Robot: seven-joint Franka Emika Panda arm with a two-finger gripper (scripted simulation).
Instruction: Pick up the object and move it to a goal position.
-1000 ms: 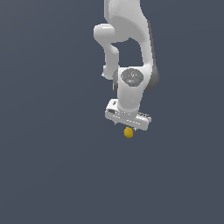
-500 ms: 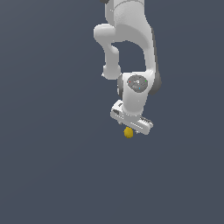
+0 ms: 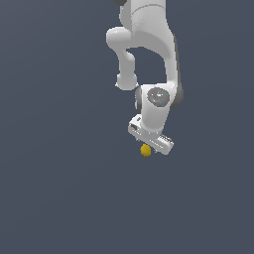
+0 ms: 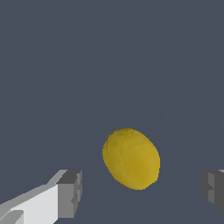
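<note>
In the wrist view, the white pincer (image 4: 140,192) with grey finger pads (image 4: 70,194) stands open, its two fingers well apart and touching nothing. Between them, slightly beyond the pads, lies the small, yellow-orange, lumpy roundish ball (image 4: 131,158) on the plain dark grey-blue bench (image 4: 65,65). The exterior view shows the ball (image 3: 145,150) just below the pincer (image 3: 149,144) of the white jointed robot arm (image 3: 149,49).
</note>
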